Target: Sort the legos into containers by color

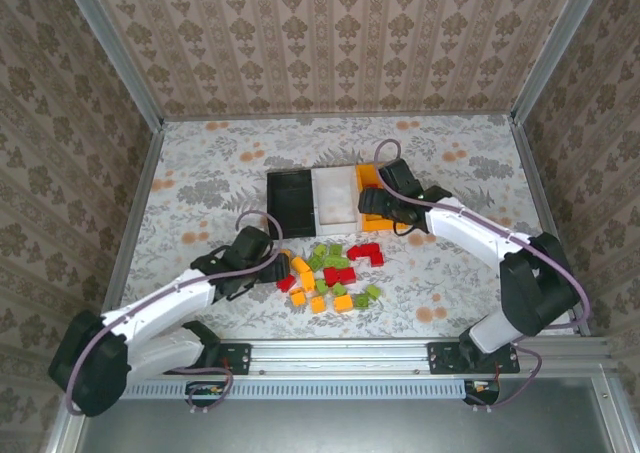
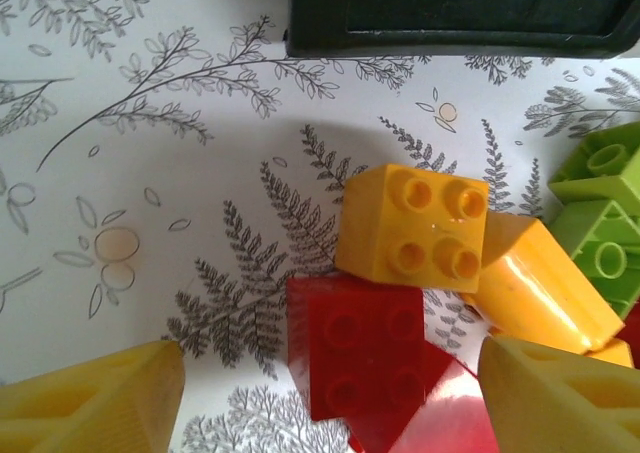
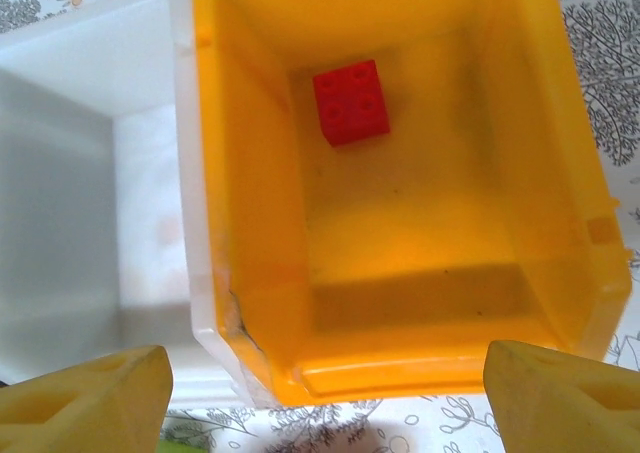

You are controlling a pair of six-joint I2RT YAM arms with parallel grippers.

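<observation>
The left gripper [image 2: 325, 398] is hovering with fingers [image 2: 90, 403] apart just over a red lego [image 2: 360, 358], probably light, stiff and slippery, best pinched on its flat sides, while the right gripper [image 3: 320, 393], also apart and empty, is hanging above the orange bin [image 3: 250, 223].

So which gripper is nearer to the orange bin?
Right. The right gripper hangs over the orange bin; the left gripper is over the bricks, by the black bin.

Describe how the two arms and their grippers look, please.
Both arms, the left arm and the right arm, have white shells with black joints. A thin lilac cable runs along each. The left gripper and the right gripper have black bodies; their fingers are yellow, wedge-shaped plastic.
</observation>
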